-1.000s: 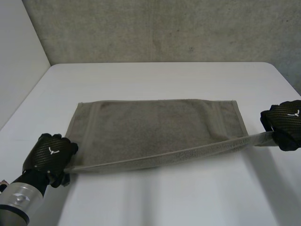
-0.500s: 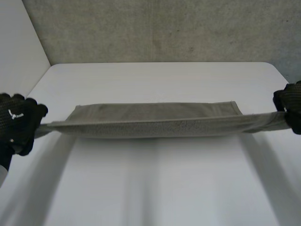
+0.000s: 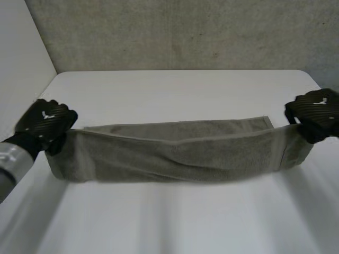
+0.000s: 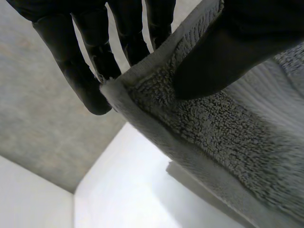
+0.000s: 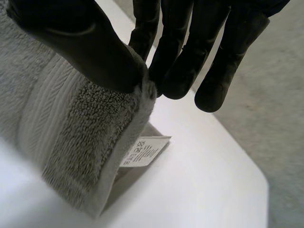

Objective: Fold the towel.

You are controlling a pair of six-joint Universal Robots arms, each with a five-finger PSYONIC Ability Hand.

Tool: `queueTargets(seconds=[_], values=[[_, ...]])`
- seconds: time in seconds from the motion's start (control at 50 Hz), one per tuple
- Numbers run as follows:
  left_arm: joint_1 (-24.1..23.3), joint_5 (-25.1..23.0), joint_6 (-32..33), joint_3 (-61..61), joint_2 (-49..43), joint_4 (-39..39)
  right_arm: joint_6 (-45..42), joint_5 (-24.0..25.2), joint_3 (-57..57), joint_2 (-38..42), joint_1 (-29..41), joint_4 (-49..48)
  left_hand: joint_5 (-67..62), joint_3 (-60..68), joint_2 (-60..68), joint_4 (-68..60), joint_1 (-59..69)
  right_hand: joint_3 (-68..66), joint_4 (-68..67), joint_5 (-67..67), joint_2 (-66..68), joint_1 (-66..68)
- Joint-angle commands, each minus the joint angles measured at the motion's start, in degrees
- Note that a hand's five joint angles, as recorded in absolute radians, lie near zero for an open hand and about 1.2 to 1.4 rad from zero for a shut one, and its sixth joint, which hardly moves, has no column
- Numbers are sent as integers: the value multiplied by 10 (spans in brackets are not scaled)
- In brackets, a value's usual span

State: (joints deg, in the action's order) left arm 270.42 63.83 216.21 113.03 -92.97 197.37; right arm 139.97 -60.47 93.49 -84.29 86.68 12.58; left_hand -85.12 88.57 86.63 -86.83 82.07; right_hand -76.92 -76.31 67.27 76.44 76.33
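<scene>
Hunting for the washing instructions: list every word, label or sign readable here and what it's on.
Care tag on the towel: wash symbols and fine print, too small to read.
Backs of the left hand and right hand: a white logo mark, no letters.
Nothing legible as words.

The head camera looks down on the tabletop (image 3: 175,222) from behind, while both wrist cameras look closely at the same towel (image 3: 175,153).

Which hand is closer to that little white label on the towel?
Right. The right hand pinches the towel corner where the label hangs, close to its thumb; the left hand pinches the corner at the towel's opposite end.
</scene>
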Motion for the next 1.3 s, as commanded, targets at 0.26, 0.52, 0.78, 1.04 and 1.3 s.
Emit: queueTargets(seconds=[0.26, 0.52, 0.78, 1.04, 1.3], values=[[-85, 87, 1, -278, -319, 4, 18, -140, -255, 320, 93, -103, 151, -86, -66, 68, -21, -31, -37, 27, 36, 37], [-115, 133, 1, -407, -416, 5, 19, -175, -348, 414, 117, -135, 151, -86, -66, 68, -21, -31, -37, 27, 36, 37], [-123, 147, 1, -421, -423, 5, 27, -192, -375, 442, 120, -145, 451, -385, -366, 368, -320, 294, 288, -297, -289, -288], [-129, 270, -7, -340, -318, -16, 62, -221, -281, 334, 120, -142, 846, -780, -761, 763, -715, 669, 663, -673, -664, -663], [-135, 235, -124, -116, -135, 61, 64, -215, -43, 176, 113, -146, 844, -778, -759, 761, -713, 669, 663, -673, -664, -663]])
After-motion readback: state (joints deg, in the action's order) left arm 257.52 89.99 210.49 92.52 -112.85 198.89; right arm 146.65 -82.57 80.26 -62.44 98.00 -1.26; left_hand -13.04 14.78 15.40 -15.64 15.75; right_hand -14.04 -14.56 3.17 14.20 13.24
